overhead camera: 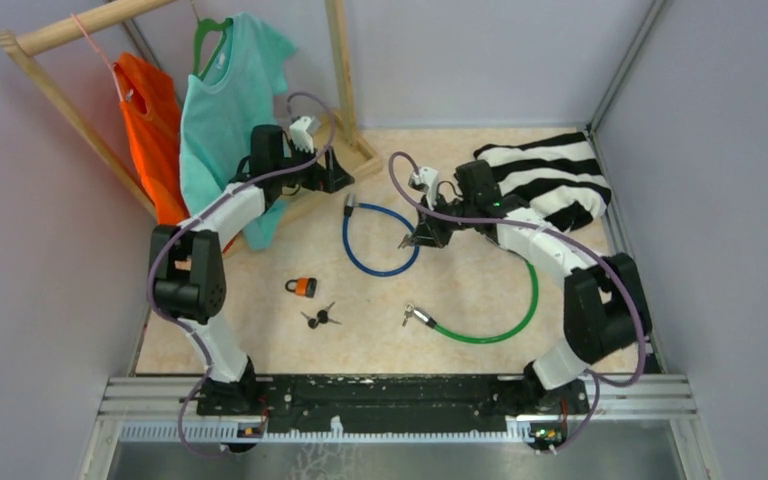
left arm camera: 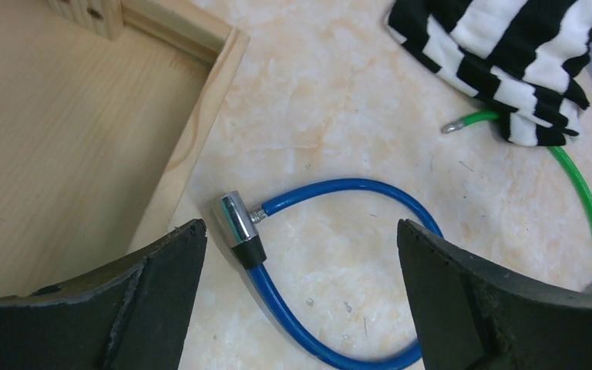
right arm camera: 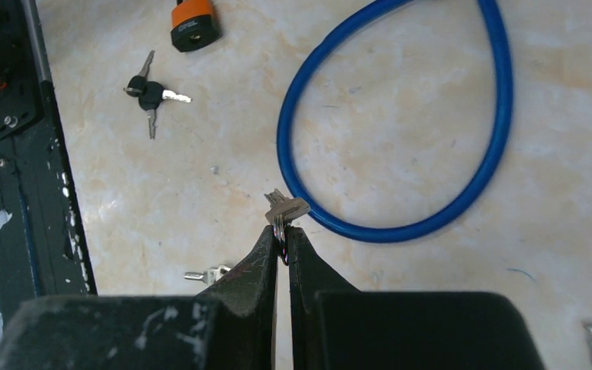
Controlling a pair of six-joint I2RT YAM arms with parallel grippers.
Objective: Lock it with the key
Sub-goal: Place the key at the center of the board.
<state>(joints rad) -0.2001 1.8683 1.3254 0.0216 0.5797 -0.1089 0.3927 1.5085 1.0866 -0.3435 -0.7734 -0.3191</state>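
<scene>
Top external: a marbled table [overhead camera: 480, 290] is walled in grey, with a wooden rack [overhead camera: 70, 28] carrying a teal shirt [overhead camera: 225, 110] and an orange shirt [overhead camera: 155, 140] at the back left, and a striped cloth [overhead camera: 560, 180] at the back right. A blue cable lock [overhead camera: 378, 273] is laid mid-table; an orange padlock [overhead camera: 303, 287], spare keys [overhead camera: 319, 319] and a green cable [overhead camera: 500, 339] are seen nearer.

Left wrist: the left gripper [left arm camera: 301, 231] is spread wide over the lock's metal head [left arm camera: 237, 220].

Right wrist: a key [right arm camera: 287, 208] is pinched tight in the right gripper [right arm camera: 284, 239], just beside the blue loop.
</scene>
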